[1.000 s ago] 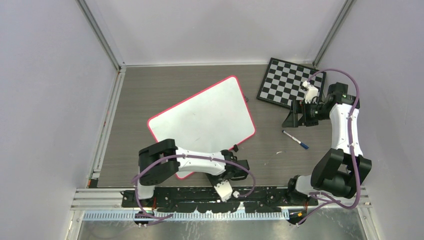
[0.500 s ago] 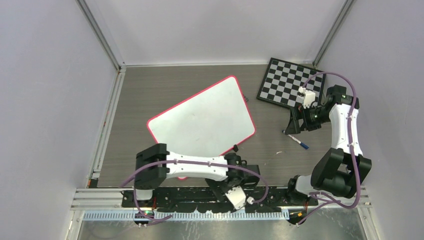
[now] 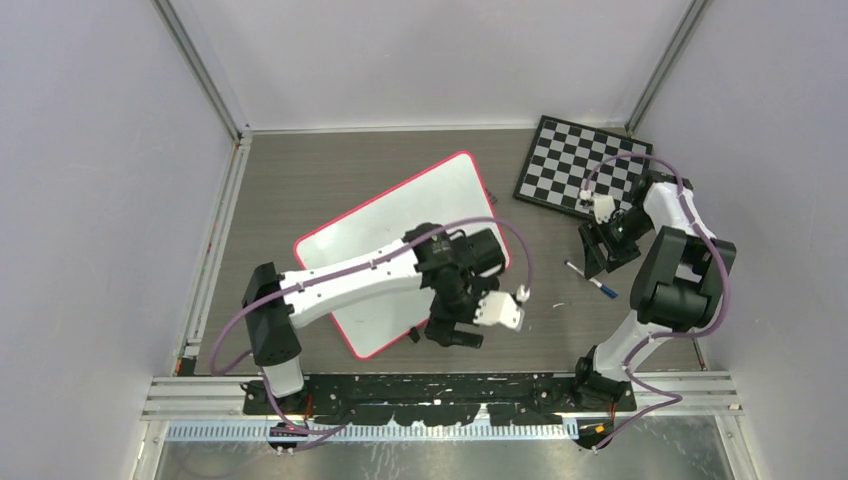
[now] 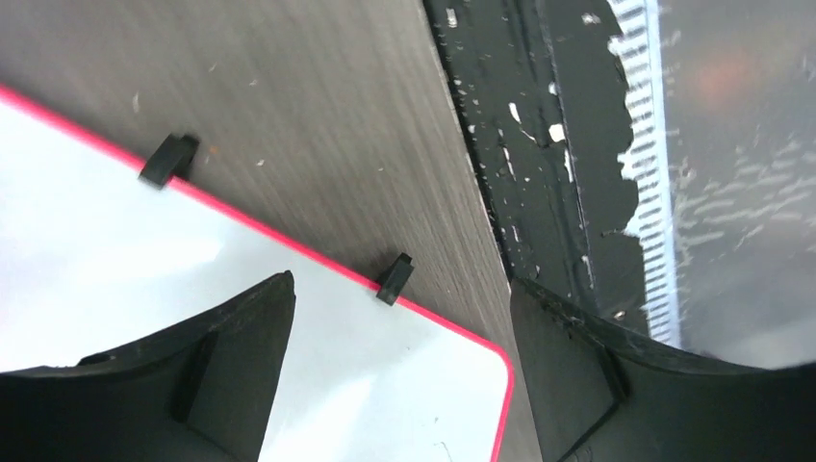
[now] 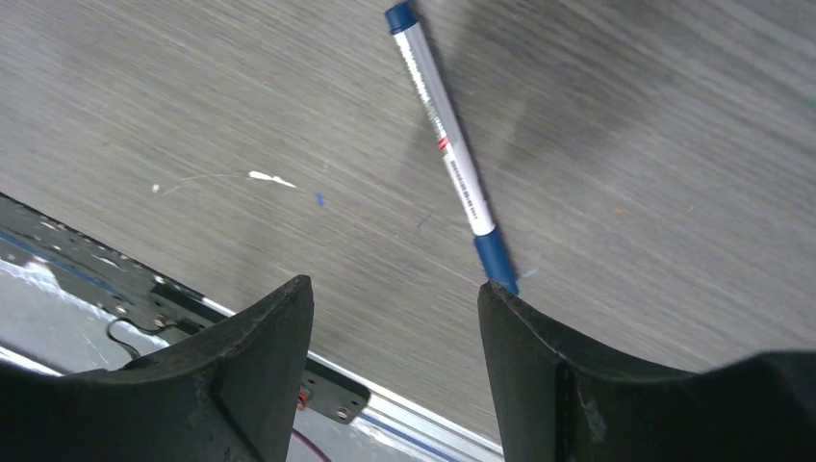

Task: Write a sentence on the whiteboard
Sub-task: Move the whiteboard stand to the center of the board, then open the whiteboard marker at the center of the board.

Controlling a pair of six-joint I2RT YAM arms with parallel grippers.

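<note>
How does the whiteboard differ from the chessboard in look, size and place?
The whiteboard is plain white with a red-pink rim; the chessboard is black-and-white checkered. The whiteboard is bigger than the chessboard. The whiteboard lies mid-table; the chessboard lies at the far right corner. Both lie flat on the table, turned askew.

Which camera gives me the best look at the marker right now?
Right wrist: the marker lies close, its blue ends and label clear. Top external shows it tiny; left wrist misses it.
</note>
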